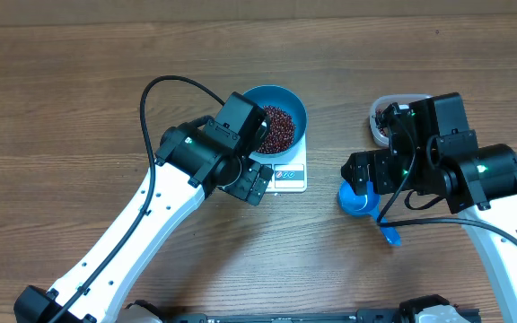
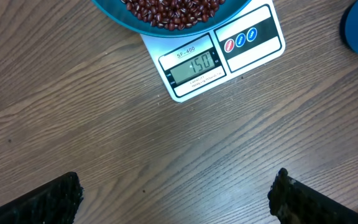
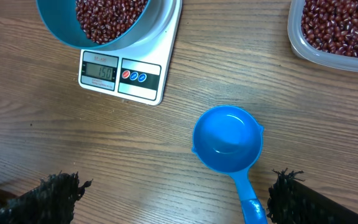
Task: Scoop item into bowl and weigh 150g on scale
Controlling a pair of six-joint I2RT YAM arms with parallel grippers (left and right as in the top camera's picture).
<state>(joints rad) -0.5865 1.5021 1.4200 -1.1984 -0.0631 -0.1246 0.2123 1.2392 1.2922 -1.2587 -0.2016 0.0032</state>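
1. The left gripper [image 2: 176, 204] hangs over bare wood table [image 2: 73, 124] in front of the scale. Its jaws are spread wide and hold nothing.
2. The round deep blue plastic bowl [image 1: 297, 107] sits on the small flat white square kitchen scale [image 2: 229, 56]. The bowl carries the loose heap of small dark red-brown beans [image 1: 276, 128].
3. The scale's display reads 150, so the target weight appears to be met.
4. The beans are hard, smooth and free-running, and will likely roll and spill if the bowl is tilted or jolted.
5. The bowl looks stiff, slick and moderately loaded. If it must be moved, pinch its rim and keep it level.
6. The small blue plastic handled scoop [image 3: 227, 138] lies empty on the table, right of the scale. It is probably light and rigid, and the handle is the place to take hold.
7. The right gripper [image 3: 173, 198] hovers above the scoop with its jaws wide apart and empty.
8. The clear rounded-rectangular plastic tub [image 3: 296, 38] of spare beans stands farthest right.
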